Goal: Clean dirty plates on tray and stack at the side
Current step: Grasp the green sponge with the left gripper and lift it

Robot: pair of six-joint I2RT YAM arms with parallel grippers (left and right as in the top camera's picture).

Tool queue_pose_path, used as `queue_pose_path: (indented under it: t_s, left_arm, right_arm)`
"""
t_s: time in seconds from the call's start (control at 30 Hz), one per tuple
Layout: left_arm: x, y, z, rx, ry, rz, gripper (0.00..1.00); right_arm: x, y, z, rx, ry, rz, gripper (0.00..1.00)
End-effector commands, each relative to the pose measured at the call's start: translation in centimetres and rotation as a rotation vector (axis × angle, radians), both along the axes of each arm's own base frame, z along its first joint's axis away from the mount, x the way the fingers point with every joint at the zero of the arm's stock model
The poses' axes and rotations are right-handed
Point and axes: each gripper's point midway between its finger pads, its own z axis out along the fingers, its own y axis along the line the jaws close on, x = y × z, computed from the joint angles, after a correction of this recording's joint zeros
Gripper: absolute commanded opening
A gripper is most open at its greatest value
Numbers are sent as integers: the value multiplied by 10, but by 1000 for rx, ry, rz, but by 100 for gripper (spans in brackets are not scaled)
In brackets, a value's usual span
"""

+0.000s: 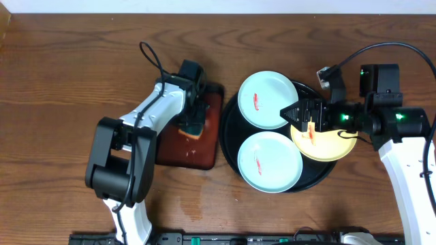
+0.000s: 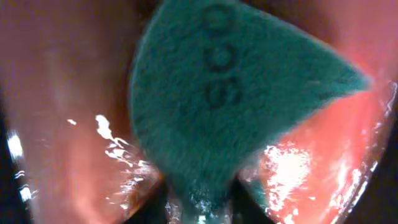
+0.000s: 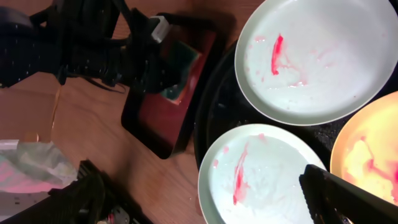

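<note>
Step in hand, by my read: picking up the sponge; all the smears look untouched. My left tool is clenched on the sponge's lower end, down on the small red-brown tray just left of the tabletop's centre. The left arm reaches forward from the near edge, elbow folded, wrist pitched down onto that tray. All three plates sit in the black tray, right of centre: far pale plate, near pale plate, and yellow plate on the right-edge side, partly under my right tool. Each shows a red smear, and none is stacked on the tabletop yet. The right tool is released, jaws wide, over the yellow plate's left rim beside the far pale plate; can't tell if it touches. The right arm comes in from the right edge, pointing left. Next, as I judge it: lift the sponge off the small tray and carry it right to a smear, while the right tool steadies that plate's rim. Risk: the grip is on the sponge's end only, so it may fold.
</note>
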Motion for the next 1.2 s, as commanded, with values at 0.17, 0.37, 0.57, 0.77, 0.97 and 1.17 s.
queue_pose_path:
  t_s: [0.17, 0.37, 0.57, 0.77, 0.97, 1.17]
  left_arm:
    - [-5, -1, 4, -16, 21, -12, 8]
    - [1, -2, 48, -49, -84, -11, 63]
    - [-24, 6, 42, -22, 5, -10, 64]
    - [-46, 11, 8, -4, 65, -11, 57]
    - [-50, 13, -16, -3, 48, -16, 15]
    - [-44, 18, -6, 26, 34, -11, 7]
  right_arm:
    - [0, 2, 8, 4, -13, -1, 99]
    - [0, 2, 8, 3, -12, -1, 99]
    - [0, 2, 8, 4, -12, -1, 99]
    - [0, 2, 8, 3, -12, -1, 99]
    - [0, 2, 8, 3, -10, -1, 99]
    - [-1, 2, 8, 3, -5, -1, 99]
